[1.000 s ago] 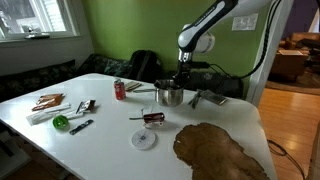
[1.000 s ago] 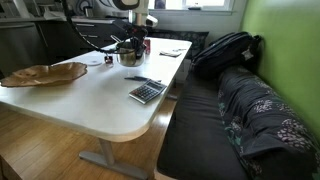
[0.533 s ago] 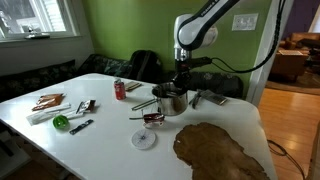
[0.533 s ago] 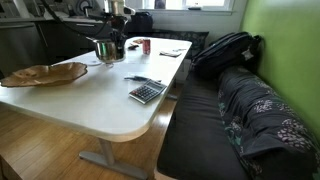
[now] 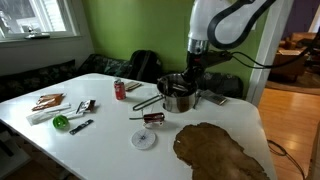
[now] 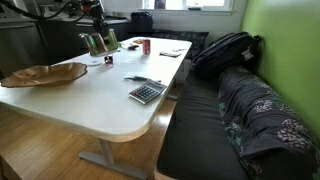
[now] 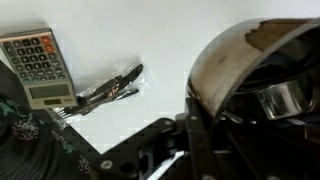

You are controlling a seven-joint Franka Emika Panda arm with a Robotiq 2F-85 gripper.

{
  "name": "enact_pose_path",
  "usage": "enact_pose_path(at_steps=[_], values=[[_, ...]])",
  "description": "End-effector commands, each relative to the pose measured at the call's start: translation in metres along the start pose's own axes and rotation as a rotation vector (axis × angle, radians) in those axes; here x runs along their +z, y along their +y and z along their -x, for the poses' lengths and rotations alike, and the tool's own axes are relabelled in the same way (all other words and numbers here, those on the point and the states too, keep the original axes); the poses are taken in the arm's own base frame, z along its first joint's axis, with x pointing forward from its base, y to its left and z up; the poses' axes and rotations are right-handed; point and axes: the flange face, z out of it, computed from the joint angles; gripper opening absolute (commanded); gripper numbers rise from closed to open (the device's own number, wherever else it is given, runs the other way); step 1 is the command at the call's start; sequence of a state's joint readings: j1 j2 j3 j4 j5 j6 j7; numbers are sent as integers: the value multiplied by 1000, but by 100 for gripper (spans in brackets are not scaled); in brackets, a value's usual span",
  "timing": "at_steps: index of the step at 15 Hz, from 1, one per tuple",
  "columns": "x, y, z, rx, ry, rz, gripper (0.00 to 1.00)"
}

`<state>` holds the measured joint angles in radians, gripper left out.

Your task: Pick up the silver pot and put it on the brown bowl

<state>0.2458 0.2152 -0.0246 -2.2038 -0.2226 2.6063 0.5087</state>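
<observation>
Can (image 5: 120, 90) at left on tabletop (image 5: 60, 135); plate (image 5: 144, 139) nearer front edge. Pot (image 5: 177, 97) raised off tabletop, handle pointing left. Tool (image 5: 187, 82) directly above, jaws clamped on pot rim. Bowl (image 5: 220, 150) lower right of pot, apart, not beneath it. In exterior view: bowl (image 6: 45, 74) at left, pot (image 6: 98, 43) hanging under tool (image 6: 97, 30) further back. Wrist view: calculator (image 7: 38, 65) far left, pot (image 7: 262, 65) fills right.

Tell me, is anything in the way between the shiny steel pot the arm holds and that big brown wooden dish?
Nothing visible does. The gripper holds the small shiny steel saucepan, and the white tabletop between it and the wide dark-brown wooden bowl looks bare; the small white plate lies aside.
</observation>
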Motion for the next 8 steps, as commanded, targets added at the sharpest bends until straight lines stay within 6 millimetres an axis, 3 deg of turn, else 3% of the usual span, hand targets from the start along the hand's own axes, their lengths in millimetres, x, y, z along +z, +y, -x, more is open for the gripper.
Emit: enact_pose_path(at_steps=[1,3,4,8], values=[[-52,26,51,131,92,-38,1],[-67,45,70,200,125,-47,1],[-34,24,45,133,52,-26,5],[-53,45,68,181,72,-28,1]])
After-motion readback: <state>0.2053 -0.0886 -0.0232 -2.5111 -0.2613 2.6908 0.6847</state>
